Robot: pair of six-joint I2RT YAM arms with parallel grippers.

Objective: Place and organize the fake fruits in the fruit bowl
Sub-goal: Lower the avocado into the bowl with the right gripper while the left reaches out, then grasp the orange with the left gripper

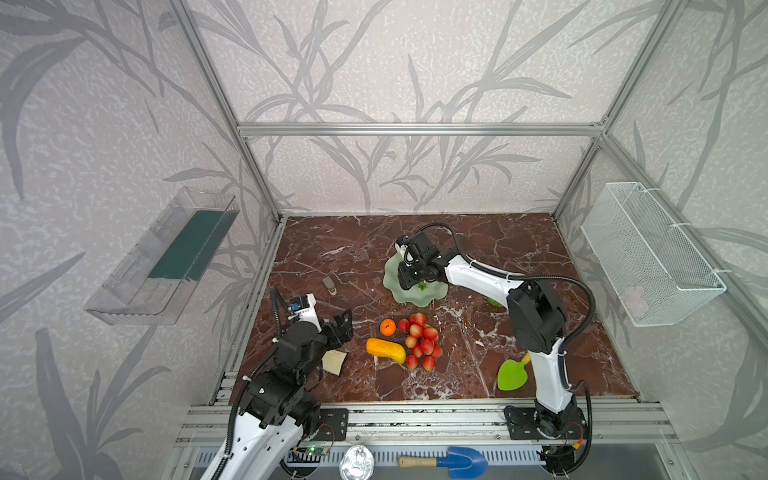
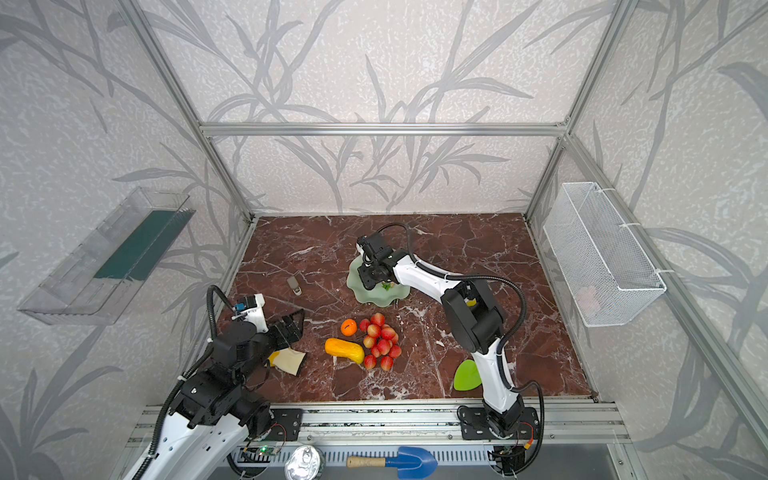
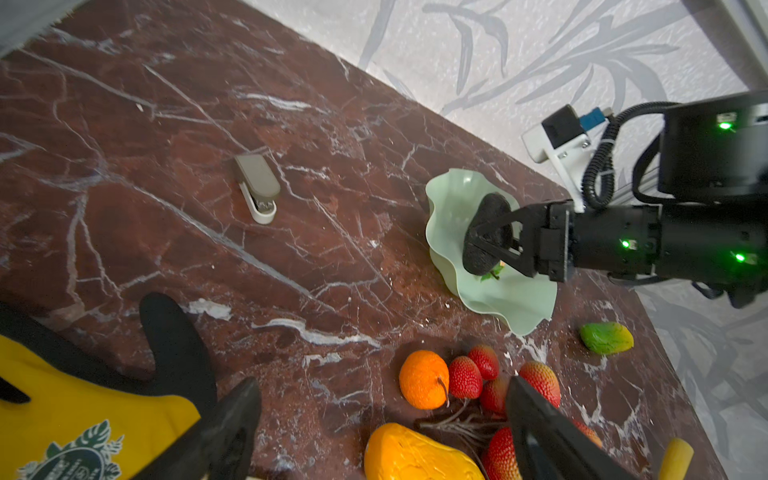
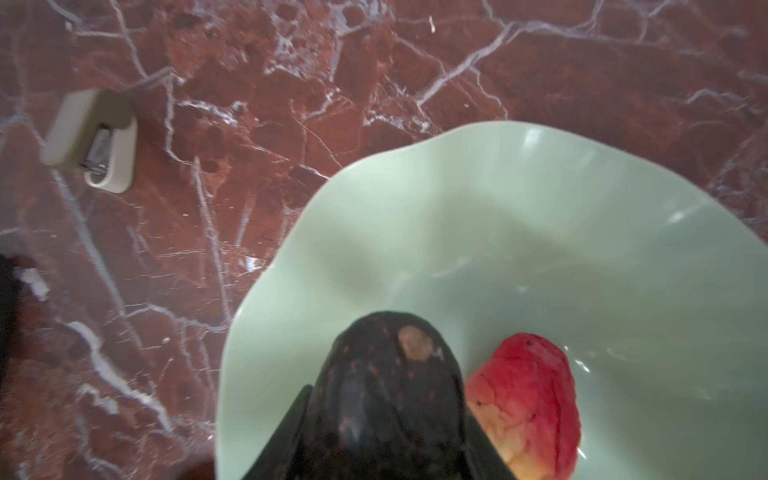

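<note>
Right up close to the right wrist camera is the dark avocado (image 4: 386,399). The two black fingers of the right end effector (image 3: 488,239) squeeze it tight. It hangs over the fruit bowl (image 4: 540,208), the pale green dish with the wavy rim, and I cannot tell if it touches the dish. A red strawberry (image 4: 528,399) lies inside the bowl, just beside the avocado. In both top views the bowl stands on the red marble bench (image 1: 478,249), toward the back and near the middle. The other fruits lie on the bench in front of the bowl. The round orange (image 1: 387,327) is just beside the bunch of red berries (image 1: 422,343), and the long yellow-orange fruit (image 1: 385,350) lies in front of the orange. A small green fruit (image 3: 606,337) lies near the bowl on the right arm's side. The left end effector (image 1: 341,328) is spread wide with nothing in it. It is well above the bench, beside the yellow, black and cream work glove, and faces the orange. A grey stapler (image 1: 329,284) lies alone to the left of the bowl. A flat green scoop (image 1: 513,374) lies by the right arm.
</note>
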